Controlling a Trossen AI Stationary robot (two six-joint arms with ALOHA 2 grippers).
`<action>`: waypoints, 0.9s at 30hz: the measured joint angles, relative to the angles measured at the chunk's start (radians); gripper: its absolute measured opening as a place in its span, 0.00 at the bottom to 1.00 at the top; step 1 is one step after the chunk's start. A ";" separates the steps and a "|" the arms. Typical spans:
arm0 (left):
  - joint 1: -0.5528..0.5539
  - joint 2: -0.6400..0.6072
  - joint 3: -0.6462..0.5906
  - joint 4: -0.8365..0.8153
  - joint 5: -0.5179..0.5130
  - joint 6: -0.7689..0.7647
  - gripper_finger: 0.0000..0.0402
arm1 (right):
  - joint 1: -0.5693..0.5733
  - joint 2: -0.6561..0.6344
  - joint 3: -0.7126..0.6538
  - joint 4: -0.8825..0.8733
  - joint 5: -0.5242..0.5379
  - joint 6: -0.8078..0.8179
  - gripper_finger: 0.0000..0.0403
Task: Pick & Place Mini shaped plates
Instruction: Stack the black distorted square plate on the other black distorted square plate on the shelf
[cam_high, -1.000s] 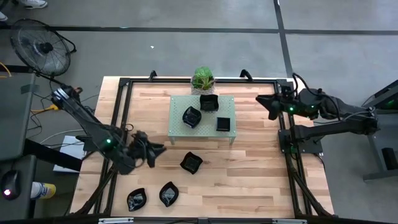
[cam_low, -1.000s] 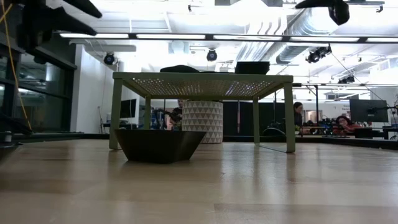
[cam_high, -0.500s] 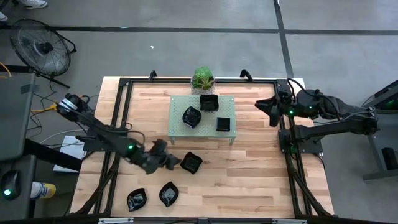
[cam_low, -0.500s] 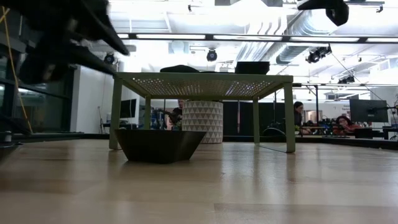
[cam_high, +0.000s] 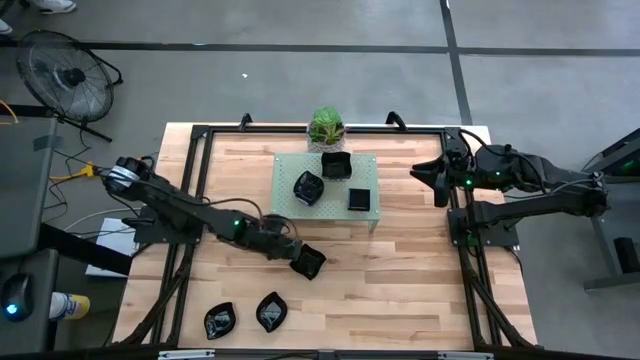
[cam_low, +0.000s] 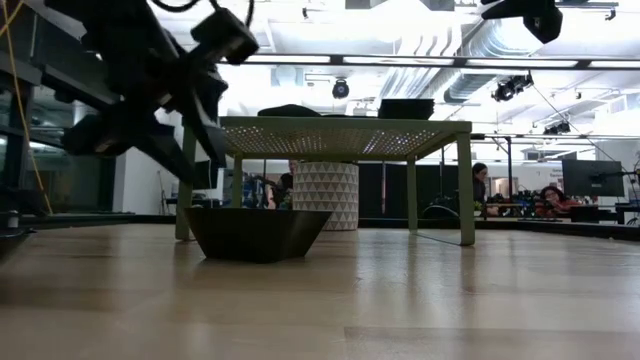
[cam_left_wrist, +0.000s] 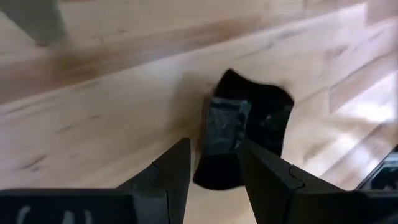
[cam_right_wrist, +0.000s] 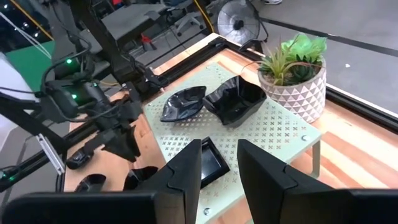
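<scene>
Glossy black wavy-edged mini plate (cam_left_wrist: 249, 134) lies on the wooden surface (cam_high: 400, 280) before the left claw's (cam_left_wrist: 211, 165) open, empty fingers, near the pale green perforated rack (cam_high: 287, 205).

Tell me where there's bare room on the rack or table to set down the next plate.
The rack carries three plates on its middle and right, leaving its left strip bare. On the table, the whole stretch right of the rack toward the right gripper is bare. It's crowded near the front-left, around the left gripper, the plate it reaches and the two front plates.
</scene>
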 joint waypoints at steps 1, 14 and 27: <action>0.005 0.009 0.011 -0.011 0.017 0.013 0.34 | 0.000 0.000 0.000 -0.001 -0.002 -0.005 0.25; 0.009 0.114 0.080 -0.043 0.115 0.052 0.34 | 0.000 0.000 0.000 -0.013 -0.010 -0.019 0.25; 0.009 0.121 0.080 -0.064 0.108 0.101 0.34 | 0.000 0.000 0.000 -0.018 -0.010 -0.017 0.25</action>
